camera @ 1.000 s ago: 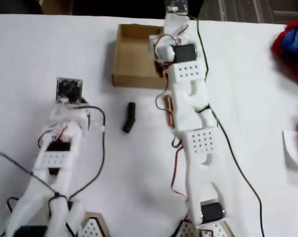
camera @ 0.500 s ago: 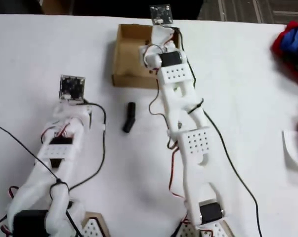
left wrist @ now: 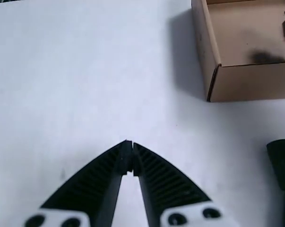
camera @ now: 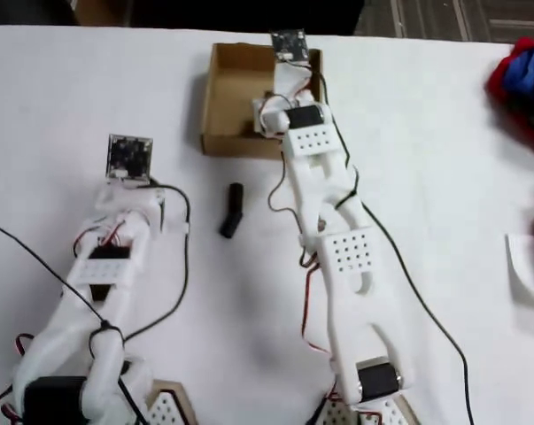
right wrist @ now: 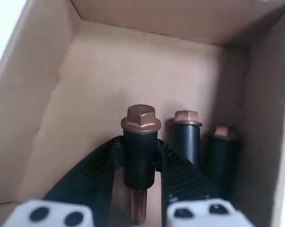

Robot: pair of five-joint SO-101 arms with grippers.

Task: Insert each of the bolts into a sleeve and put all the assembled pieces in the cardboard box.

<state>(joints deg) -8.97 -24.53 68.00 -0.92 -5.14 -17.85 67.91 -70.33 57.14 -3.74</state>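
Copper bolt (right wrist: 141, 118), sleeved, pinched in my right claw (right wrist: 140, 144) inside the cardboard box (right wrist: 147, 61)
Long axis along my fingers (right wrist: 95, 170), head outward; wrist view shows two finished pieces (right wrist: 187, 137) beside it, high view a loose black piece (camera: 232, 211) outside

1. The cardboard box (camera: 240, 144) sits on the table (camera: 89, 80) at the upper centre of the high view.
2. The right arm (camera: 337, 221) runs from the lower centre-right up into the box.
3. Inside the box, the right gripper (right wrist: 138, 150) has the held assembled piece (right wrist: 141, 120) between its fingers.
4. Two more assembled pieces (right wrist: 186, 137) sit side by side just beside it, near a box wall.
5. A loose sleeve (camera: 232, 211) lies on the table just below the box, between the arms.
6. The left arm (camera: 107, 266) fills the lower left, with the left gripper (left wrist: 128, 145) left of the sleeve.
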